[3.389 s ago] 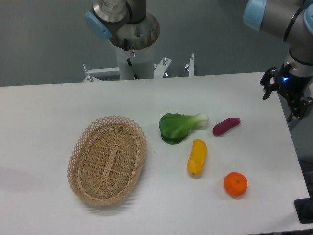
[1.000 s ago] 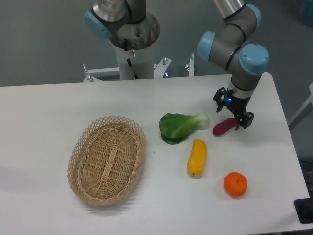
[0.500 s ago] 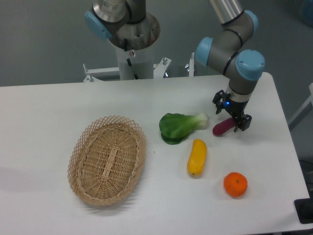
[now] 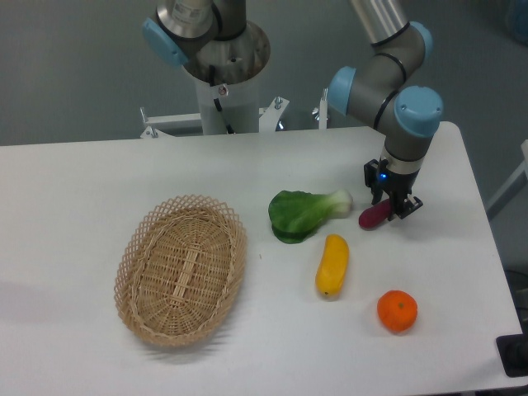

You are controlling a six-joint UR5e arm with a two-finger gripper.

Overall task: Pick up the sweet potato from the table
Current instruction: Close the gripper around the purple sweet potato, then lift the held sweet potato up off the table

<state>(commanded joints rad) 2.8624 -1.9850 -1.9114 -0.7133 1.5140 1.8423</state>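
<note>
Claw (image 4: 390, 204) clamped around the sweet potato (image 4: 373, 216) near the counter's (image 4: 99, 177) right edge.
Smooth purple oblong; bare matte white surface lies beyond it.

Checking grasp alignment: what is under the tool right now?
The sweet potato lies on the table under the tool. Only its left end shows; the tool covers the rest, hiding any contact.

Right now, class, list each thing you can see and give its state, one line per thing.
gripper: lowered over the sweet potato, fingers straddling it
sweet potato: lying on the table, partly hidden by the gripper
wicker basket: empty, upright
bok choy: lying flat
yellow vegetable: lying flat
orange: resting alone
</note>
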